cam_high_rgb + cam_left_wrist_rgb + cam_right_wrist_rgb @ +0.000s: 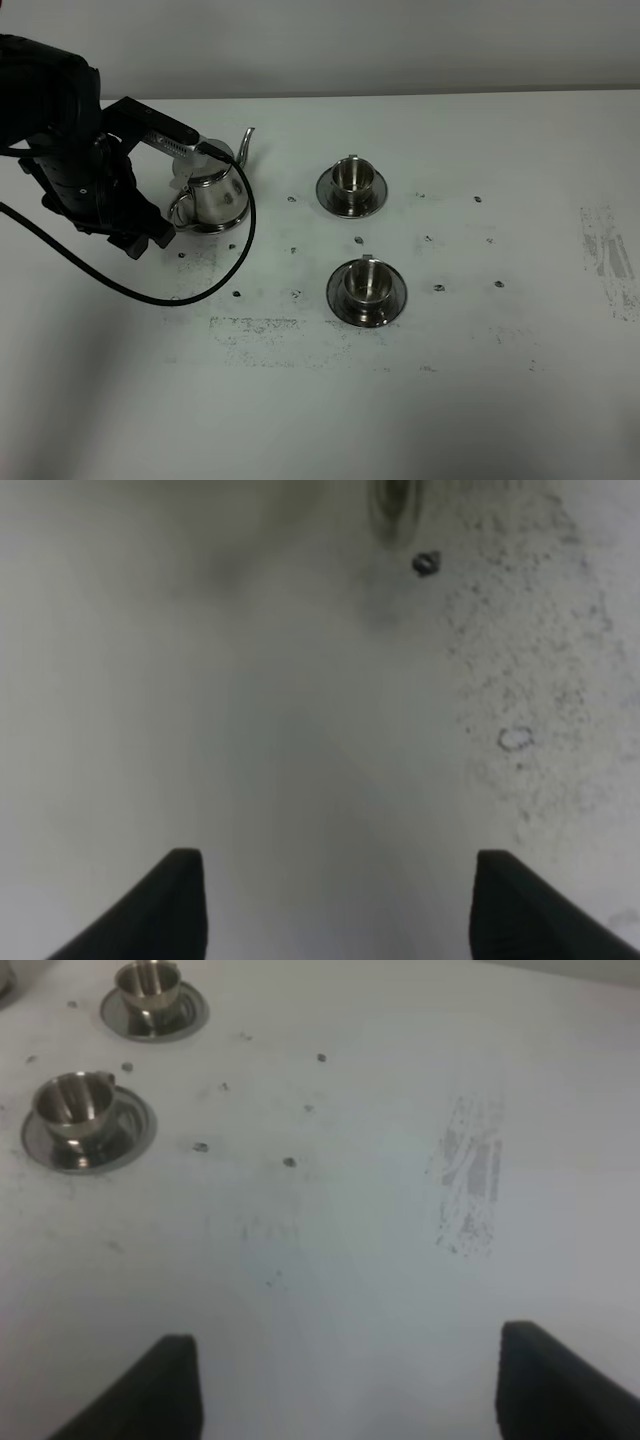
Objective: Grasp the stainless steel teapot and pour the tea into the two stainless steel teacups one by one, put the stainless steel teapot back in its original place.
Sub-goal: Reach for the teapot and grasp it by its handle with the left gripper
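Nearest the lens, the two dark fingers [170, 910] of the left gripper [335, 910] are seen spread wide, with nothing pinched between them. Only the white, speckled table top [250, 730] is framed in the gap.

In the high view the black left arm [85, 165] is found at the far left of the table. It is just beside the loop handle of the shiny, conical stainless steel teapot [218, 192]. The teapot is stood upright with its lid on and its thin curved spout raised on the far side. Whether arm and pot touch cannot be told. A black cable [243, 235] is looped around the near side of the pot.

Well apart to the right, two small shiny steel cups are set on round steel saucers [351, 195]: the far teacup [351, 175] and the near teacup [364, 282], one behind the other.

The right gripper [350, 1390] is likewise held parted and empty over bare table. A grey scuffed patch [470, 1175] is noted beyond it, and both teacups are seen off to one side.
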